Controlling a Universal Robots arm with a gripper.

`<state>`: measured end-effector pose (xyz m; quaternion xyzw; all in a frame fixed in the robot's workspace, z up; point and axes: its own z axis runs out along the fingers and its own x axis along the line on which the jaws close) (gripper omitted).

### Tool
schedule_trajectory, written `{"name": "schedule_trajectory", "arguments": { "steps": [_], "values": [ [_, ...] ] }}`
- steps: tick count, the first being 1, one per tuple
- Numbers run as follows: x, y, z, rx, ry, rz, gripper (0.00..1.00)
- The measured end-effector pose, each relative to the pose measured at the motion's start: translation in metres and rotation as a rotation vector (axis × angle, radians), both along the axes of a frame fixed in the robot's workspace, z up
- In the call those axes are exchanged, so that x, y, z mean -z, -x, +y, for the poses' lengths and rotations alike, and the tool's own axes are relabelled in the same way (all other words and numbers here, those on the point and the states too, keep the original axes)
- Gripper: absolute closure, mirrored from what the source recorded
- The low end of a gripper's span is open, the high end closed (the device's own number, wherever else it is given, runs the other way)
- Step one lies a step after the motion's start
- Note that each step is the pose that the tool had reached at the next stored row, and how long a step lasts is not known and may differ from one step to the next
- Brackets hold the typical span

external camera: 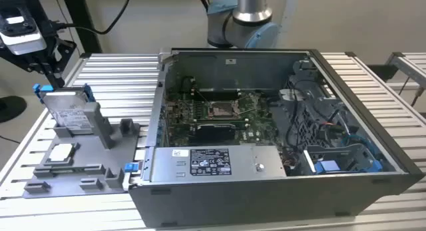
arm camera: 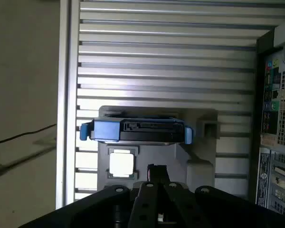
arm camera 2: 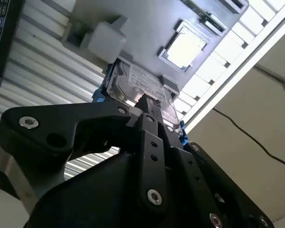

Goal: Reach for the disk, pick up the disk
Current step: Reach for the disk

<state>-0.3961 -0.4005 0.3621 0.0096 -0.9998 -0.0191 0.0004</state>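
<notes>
Gripper (arm camera 2: 146,103) hung with its fingers pressed together on nothing, just above the disk (arm camera 2: 133,86), which stood on edge in a grey fixture (external camera: 100,163).

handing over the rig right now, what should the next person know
Gripper: hovers just above the disk's top edge; whether it touches cannot be told.
Disk: stands on edge in the grey fixture, at the exterior view's left of the open case, with the chip lying flat in the same fixture.
Done: the reach is about there.
Left: the disk is not yet picked up; it sits in its slot.
</notes>
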Motion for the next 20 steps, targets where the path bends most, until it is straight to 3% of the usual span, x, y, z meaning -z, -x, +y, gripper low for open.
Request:
{"name": "schedule_trajectory", "arguments": {
  "steps": [14,16,20],
  "values": [
    [-0.0001,0.0,0.0007,0.0,0.0001,0.0001,1.0],
    [0.0,0.0,0.0049,0.0,0.0,0.0,1.0],
    [0.0001,0.002,0.018,0.0,0.0,0.0002,1.0]
  ]
}}
